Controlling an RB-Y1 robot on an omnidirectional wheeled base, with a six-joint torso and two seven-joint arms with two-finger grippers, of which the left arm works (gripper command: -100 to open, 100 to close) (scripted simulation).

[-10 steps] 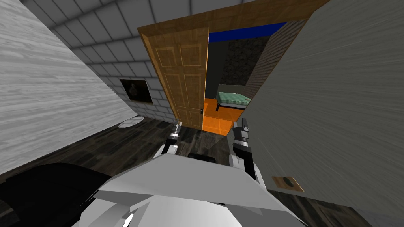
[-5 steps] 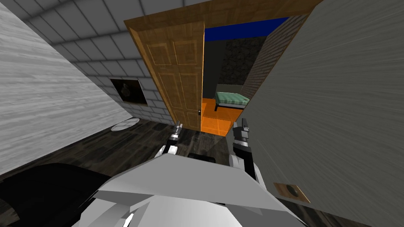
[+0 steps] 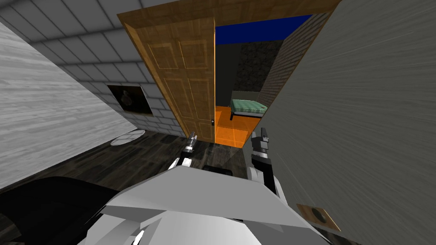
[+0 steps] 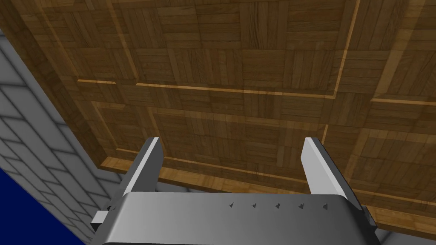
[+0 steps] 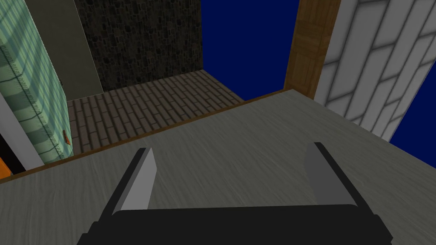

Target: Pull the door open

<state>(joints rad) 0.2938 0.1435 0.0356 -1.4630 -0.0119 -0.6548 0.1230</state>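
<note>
The brown panelled door (image 3: 183,81) stands ajar, swung towards me, with its hinge side on the left. A small dark handle (image 3: 212,122) sits low on its free edge. My left gripper (image 3: 192,138) hangs open just in front of the door's lower part. In the left wrist view the left gripper (image 4: 232,144) holds nothing, and the door's panels (image 4: 255,64) lie close beyond its fingers. My right gripper (image 3: 259,137) is by the opening's right side. Seen from its wrist, the right gripper (image 5: 232,149) is open and empty beside a grey wall (image 5: 255,140).
Through the opening lie an orange floor (image 3: 230,127) and a bed (image 3: 249,107) with a green cover. A long grey wall (image 3: 362,127) runs close on my right. A dark framed picture (image 3: 127,98) hangs on the tiled wall, above a white round object (image 3: 127,137).
The whole head view has shifted left and the door looks larger, so my base has moved. Both arms keep their pose against my chest.
</note>
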